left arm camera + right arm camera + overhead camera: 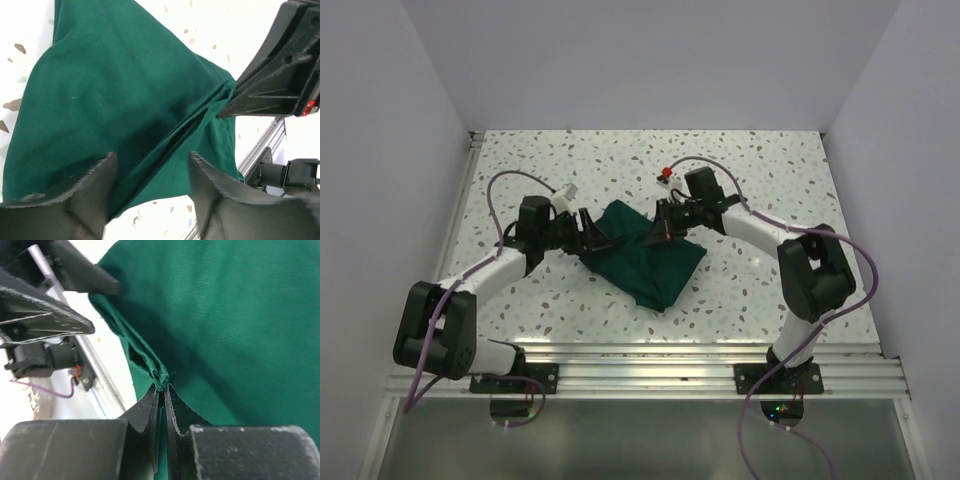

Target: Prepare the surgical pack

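Note:
The surgical pack (645, 262) is a dark green cloth lying rumpled and partly folded at the middle of the speckled table. My right gripper (660, 232) reaches it from the right and is shut on a bunched hem of the cloth (162, 380), lifting a ridge of fabric (235, 315). My left gripper (592, 232) stands at the pack's left edge. Its jaws (150, 157) are open, straddling a fold of the green cloth (115, 100) with bare table showing below. The right gripper's black finger (270, 95) shows across the cloth in the left wrist view.
An aluminium rail (650, 372) runs along the table's near edge by both arm bases. White walls close in the table at the left, back and right. Purple cables (510, 180) loop off both arms.

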Tool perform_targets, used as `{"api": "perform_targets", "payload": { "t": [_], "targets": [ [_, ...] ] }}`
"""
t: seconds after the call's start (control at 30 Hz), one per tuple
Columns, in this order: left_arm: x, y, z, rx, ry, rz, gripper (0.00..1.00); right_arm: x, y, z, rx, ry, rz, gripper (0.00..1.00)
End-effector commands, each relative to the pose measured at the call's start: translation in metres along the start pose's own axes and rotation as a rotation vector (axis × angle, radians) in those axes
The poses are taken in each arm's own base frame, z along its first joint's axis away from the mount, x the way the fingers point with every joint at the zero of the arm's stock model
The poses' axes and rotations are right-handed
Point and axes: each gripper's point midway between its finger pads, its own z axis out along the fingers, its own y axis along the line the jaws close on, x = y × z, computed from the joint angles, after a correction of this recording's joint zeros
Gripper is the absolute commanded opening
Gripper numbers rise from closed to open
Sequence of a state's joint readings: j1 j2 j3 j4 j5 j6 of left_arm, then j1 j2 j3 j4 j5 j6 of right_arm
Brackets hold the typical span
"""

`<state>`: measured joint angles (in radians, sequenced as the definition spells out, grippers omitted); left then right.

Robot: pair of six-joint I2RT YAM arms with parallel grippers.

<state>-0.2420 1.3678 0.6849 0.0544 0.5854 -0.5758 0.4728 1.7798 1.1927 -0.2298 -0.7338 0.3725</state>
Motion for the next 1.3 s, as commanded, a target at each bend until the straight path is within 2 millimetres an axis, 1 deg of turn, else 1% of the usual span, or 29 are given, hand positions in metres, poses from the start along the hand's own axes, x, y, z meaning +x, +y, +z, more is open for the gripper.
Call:
{"api": "perform_targets", "payload": {
  "t": [0.0,0.07,0.13,0.17,0.23,0.27,0.3,0.37,0.4,0.43,0.47,0.5,0.53,0.57,0.6,0.63,0.67,0.73,0.8,0.87,0.9,0.97,1.03,1.07,1.13,1.17,1.2,1.27],
  "targets": [
    [-0.020,-0.011,0.002,0.063,-0.033,0.068,0.60,-0.016,-0.018,-0.008,0.100,-0.058,-0.011,0.08],
    [-0.022,-0.011,0.004,0.071,-0.034,0.068,0.56,-0.018,-0.021,-0.009,0.108,-0.071,-0.007,0.11],
    [-0.020,-0.007,0.009,0.065,-0.027,0.056,0.53,-0.018,-0.019,-0.009,0.096,-0.074,-0.002,0.17],
    [-0.020,-0.003,0.012,0.062,-0.024,0.052,0.51,-0.018,-0.018,-0.009,0.085,-0.077,-0.005,0.36],
    [-0.019,0.000,0.015,0.053,-0.018,0.044,0.48,-0.018,-0.013,-0.009,0.063,-0.085,-0.008,0.58],
    [-0.019,0.001,0.017,0.052,-0.019,0.044,0.44,-0.017,-0.009,-0.012,0.050,-0.096,-0.019,0.64],
    [-0.018,0.003,0.019,0.050,-0.015,0.039,0.43,-0.016,-0.007,-0.014,0.043,-0.101,-0.027,0.71],
    [-0.018,0.004,0.020,0.051,-0.014,0.035,0.40,-0.010,-0.006,-0.017,0.037,-0.100,-0.039,0.77],
    [-0.018,0.004,0.020,0.052,-0.015,0.035,0.38,-0.009,0.000,-0.021,0.031,-0.108,-0.053,0.80],
    [-0.019,0.004,0.020,0.048,-0.018,0.036,0.38,-0.007,0.002,-0.024,0.024,-0.109,-0.057,0.81],
    [-0.020,0.005,0.019,0.045,-0.018,0.035,0.37,0.003,0.001,-0.024,0.020,-0.091,-0.047,0.81],
    [-0.021,0.004,0.019,0.042,-0.019,0.038,0.37,0.005,0.005,-0.029,0.017,-0.098,-0.057,0.82],
    [-0.021,0.005,0.018,0.039,-0.020,0.039,0.37,0.009,0.005,-0.030,0.013,-0.096,-0.057,0.82],
    [-0.021,0.005,0.017,0.036,-0.021,0.037,0.37,0.021,0.003,-0.030,0.013,-0.081,-0.046,0.81],
    [-0.022,0.004,0.016,0.035,-0.026,0.043,0.37,0.026,0.007,-0.031,0.001,-0.077,-0.050,0.80],
    [-0.023,0.003,0.015,0.034,-0.029,0.046,0.37,0.028,0.012,-0.036,-0.004,-0.084,-0.059,0.78],
    [-0.023,0.004,0.015,0.027,-0.029,0.044,0.37,0.038,0.010,-0.036,-0.002,-0.070,-0.050,0.77],
    [-0.022,0.005,0.014,0.023,-0.028,0.044,0.37,0.047,0.017,-0.038,-0.011,-0.061,-0.052,0.72],
    [-0.022,0.007,0.014,0.018,-0.028,0.041,0.36,0.061,0.019,-0.034,-0.013,-0.030,-0.050,0.70],
    [-0.022,0.008,0.014,0.016,-0.026,0.040,0.35,0.071,0.020,-0.031,-0.001,-0.014,-0.049,0.70],
    [-0.022,0.009,0.013,0.014,-0.027,0.037,0.35,0.077,0.024,-0.027,-0.004,0.000,-0.062,0.70],
    [-0.022,0.010,0.013,0.010,-0.029,0.035,0.34,0.084,0.021,-0.023,0.024,0.007,-0.070,0.69],
    [-0.023,0.011,0.012,0.007,-0.033,0.034,0.33,0.091,0.022,-0.019,0.040,0.016,-0.075,0.65],
    [-0.023,0.011,0.011,0.006,-0.035,0.034,0.33,0.097,0.020,-0.016,0.045,0.029,-0.068,0.58],
    [-0.023,0.011,0.011,0.002,-0.033,0.030,0.32,0.100,0.018,-0.013,0.049,0.038,-0.062,0.49],
    [-0.023,0.011,0.010,0.002,-0.033,0.030,0.31,0.102,0.018,-0.012,0.047,0.046,-0.053,0.41],
    [-0.022,0.012,0.010,0.001,-0.030,0.028,0.31,0.103,0.018,-0.011,0.043,0.048,-0.043,0.29],
    [-0.022,0.013,0.009,-0.012,-0.026,0.023,0.30,0.105,0.023,-0.012,0.022,0.052,-0.032,0.15]
  ]
}}
